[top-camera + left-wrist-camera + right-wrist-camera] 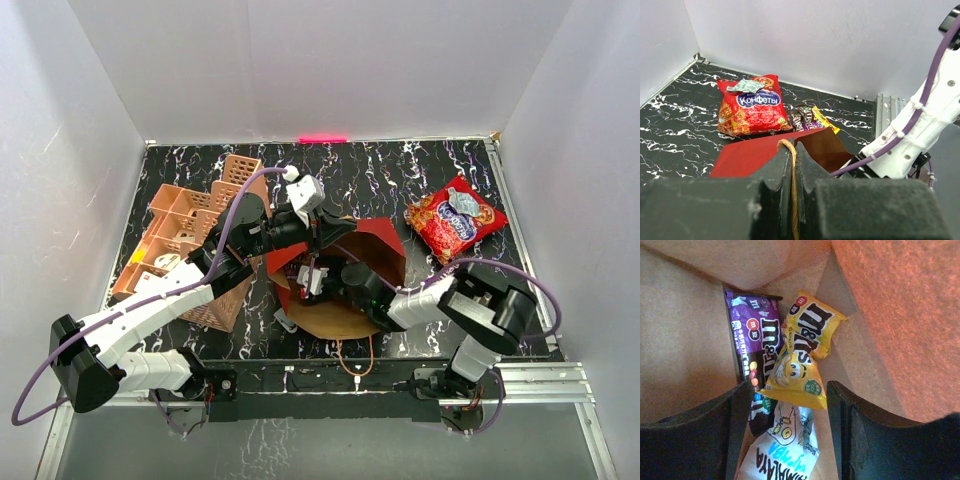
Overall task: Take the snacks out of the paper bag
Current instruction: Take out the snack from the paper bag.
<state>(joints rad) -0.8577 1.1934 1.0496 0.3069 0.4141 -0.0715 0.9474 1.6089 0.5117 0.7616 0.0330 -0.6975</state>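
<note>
The dark red paper bag [380, 240] lies in the middle of the table with its brown inside showing. My left gripper [793, 150] is shut on its twisted paper handle [788, 146] at the bag's far rim [325, 228]. My right gripper [787, 405] is open inside the bag [318, 275], its fingers on either side of a yellow candy packet [800, 355]. A purple packet [752, 335], a dark brown one [757, 415] and a white-blue packet [785, 450] lie beside it. The red cookie bag [452, 218] lies on the table at the right, with small packets [810, 117] next to it.
A salmon-pink lattice organizer [190, 240] stands at the left, close to my left arm. The bag's other handle loop [355, 362] hangs over the table's near edge. White walls enclose the black marbled table [400, 165].
</note>
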